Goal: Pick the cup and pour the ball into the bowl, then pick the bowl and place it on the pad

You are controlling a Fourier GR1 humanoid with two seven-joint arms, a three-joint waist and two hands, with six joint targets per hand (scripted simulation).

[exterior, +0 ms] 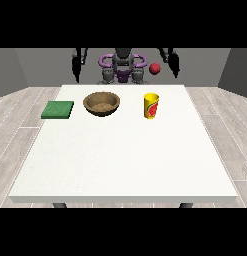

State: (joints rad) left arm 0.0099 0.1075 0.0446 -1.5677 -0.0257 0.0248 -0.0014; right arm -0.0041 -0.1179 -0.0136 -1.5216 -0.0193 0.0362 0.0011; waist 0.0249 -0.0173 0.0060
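A yellow cup (151, 105) with a red mark stands upright on the table, right of centre near the far edge. A red ball (154, 68) shows in the air above the cup, well clear of it. A brown wooden bowl (101, 103) sits left of the cup. A green pad (58, 109) lies flat near the table's left edge. The hand at the view's left (75, 66) hangs beside the robot's body, away from every object. The hand at the view's right (173, 64) also hangs by the body, just right of the ball.
The white table (120, 160) spreads wide towards the camera. The robot's torso (123, 67) stands behind the far edge. Grey wood floor surrounds the table.
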